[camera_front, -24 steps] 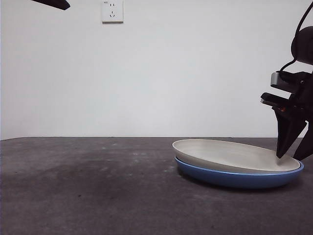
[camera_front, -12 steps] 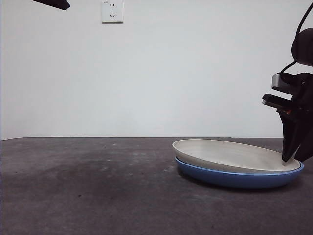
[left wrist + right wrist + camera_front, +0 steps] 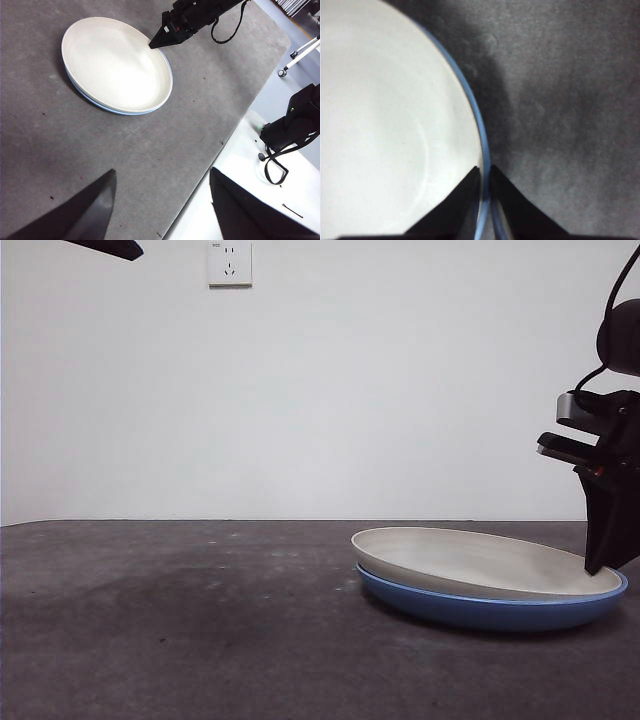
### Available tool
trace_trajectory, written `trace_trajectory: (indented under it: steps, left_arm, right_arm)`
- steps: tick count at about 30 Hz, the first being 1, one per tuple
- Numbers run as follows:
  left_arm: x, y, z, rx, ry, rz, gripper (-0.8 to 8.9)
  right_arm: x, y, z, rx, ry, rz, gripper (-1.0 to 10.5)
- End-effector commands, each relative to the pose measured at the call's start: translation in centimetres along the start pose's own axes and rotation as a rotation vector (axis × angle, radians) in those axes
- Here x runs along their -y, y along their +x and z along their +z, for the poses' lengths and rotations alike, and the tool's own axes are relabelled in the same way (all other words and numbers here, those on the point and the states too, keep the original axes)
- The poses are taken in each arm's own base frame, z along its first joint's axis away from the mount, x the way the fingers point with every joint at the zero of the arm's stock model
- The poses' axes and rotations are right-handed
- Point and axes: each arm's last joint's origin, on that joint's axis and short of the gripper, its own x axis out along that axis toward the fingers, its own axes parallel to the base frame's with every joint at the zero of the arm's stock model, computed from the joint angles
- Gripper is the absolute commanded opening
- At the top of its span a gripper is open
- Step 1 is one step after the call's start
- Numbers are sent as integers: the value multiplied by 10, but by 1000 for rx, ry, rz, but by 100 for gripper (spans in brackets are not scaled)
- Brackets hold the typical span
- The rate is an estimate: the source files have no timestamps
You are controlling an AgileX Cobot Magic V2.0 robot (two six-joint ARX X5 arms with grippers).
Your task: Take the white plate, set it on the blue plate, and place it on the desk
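Observation:
The white plate [image 3: 470, 560] lies nested in the blue plate [image 3: 480, 610] at the right of the desk [image 3: 180, 620]. My right gripper [image 3: 600, 565] reaches down onto their right rim. In the right wrist view its jaws [image 3: 485, 170] are closed to a thin gap. One jaw rests inside the white plate [image 3: 385, 125] and the other outside the blue plate's rim [image 3: 476, 115]. The left wrist view looks down on the stack [image 3: 115, 62] from far off. My left gripper [image 3: 160, 200] hangs open and empty there. In the front view it shows only as a black tip [image 3: 105, 248].
A wall socket [image 3: 229, 262] sits high on the white back wall. The desk's edge [image 3: 200, 175] runs near a white surface holding black straps [image 3: 287, 135]. The stack sits close to the front view's right border.
The right gripper's jaws have closed from partly open onto the stacked rims and shifted slightly right. The plates have nudged a little to the right.

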Motion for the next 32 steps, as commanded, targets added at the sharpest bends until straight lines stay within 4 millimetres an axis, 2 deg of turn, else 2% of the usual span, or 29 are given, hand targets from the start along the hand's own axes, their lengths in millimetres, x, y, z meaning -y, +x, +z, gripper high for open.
trace_trajectory:
  steps: [1, 7, 17, 22, 27, 32]
  left_arm:
    - [1, 0, 3, 4, 21, -8, 303]
    - [1, 0, 3, 3, 21, -8, 303]
    - [1, 0, 3, 5, 22, -8, 303]
    - [1, 0, 3, 6, 23, -8, 303]
    - [1, 0, 3, 6, 23, -8, 303]
    - [1, 0, 3, 5, 22, -8, 303]
  right_arm:
    - [1, 4, 2, -8, 5, -2, 16]
    - [-1, -8, 5, 54, 19, 18, 16]
    - [-21, -45, 6, 175, -33, 123, 16]
    - [-36, -46, 7, 183, -53, 154, 15]
    - [-59, -47, 12, 223, -83, 206, 15]
    - [-78, -39, 16, 225, -94, 251, 14]
